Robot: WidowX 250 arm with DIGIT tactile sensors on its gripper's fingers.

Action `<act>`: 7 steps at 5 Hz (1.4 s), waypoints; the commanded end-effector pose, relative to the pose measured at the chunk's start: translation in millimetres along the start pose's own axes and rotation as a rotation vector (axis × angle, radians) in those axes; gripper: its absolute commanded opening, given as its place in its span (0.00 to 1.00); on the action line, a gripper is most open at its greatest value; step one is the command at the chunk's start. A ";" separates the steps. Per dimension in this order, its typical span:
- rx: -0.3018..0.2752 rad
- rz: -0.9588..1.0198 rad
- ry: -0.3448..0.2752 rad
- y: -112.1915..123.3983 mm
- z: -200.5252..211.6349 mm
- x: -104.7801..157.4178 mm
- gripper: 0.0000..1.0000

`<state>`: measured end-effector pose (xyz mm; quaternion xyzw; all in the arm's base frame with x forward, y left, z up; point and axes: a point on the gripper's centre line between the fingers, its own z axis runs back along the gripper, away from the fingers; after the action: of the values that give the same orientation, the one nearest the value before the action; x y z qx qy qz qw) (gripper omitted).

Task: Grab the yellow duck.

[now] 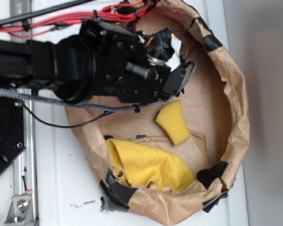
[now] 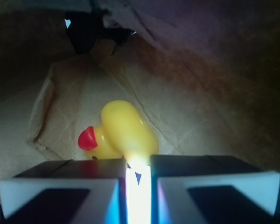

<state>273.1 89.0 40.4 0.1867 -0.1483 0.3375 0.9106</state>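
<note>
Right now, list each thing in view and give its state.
tool: fingers nearly together, pinching the duck's end.
yellow duck: on its side on the paper, beak left.
yellow sponge: loose on the paper floor.
yellow cloth: crumpled against the wall.
paper basket: open, rim taped.

no readable text, labels or numbers

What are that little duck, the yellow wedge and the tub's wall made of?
The duck looks like smooth rubber or soft plastic: it is glossy. The wedge looks like matte, porous foam sponge. The wall is crinkled brown paper, patched with black tape.
</note>
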 end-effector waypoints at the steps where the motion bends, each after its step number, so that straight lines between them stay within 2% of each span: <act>1: -0.311 -0.173 -0.107 -5.3 86.4 28.5 0.00; 2: -0.305 -0.230 -0.080 -5.9 108.4 26.1 0.00; 3: -0.233 -0.130 -0.074 -4.1 88.2 21.2 1.00; 4: -0.207 -0.053 -0.067 -6.0 62.6 18.8 1.00; 5: -0.125 -0.016 -0.070 -1.2 43.4 14.7 1.00; 6: -0.108 0.005 -0.092 19.5 22.4 17.7 1.00; 7: -0.108 -0.015 -0.099 23.2 10.3 23.9 1.00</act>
<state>273.6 99.3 49.2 0.1570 -0.1929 0.2992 0.9212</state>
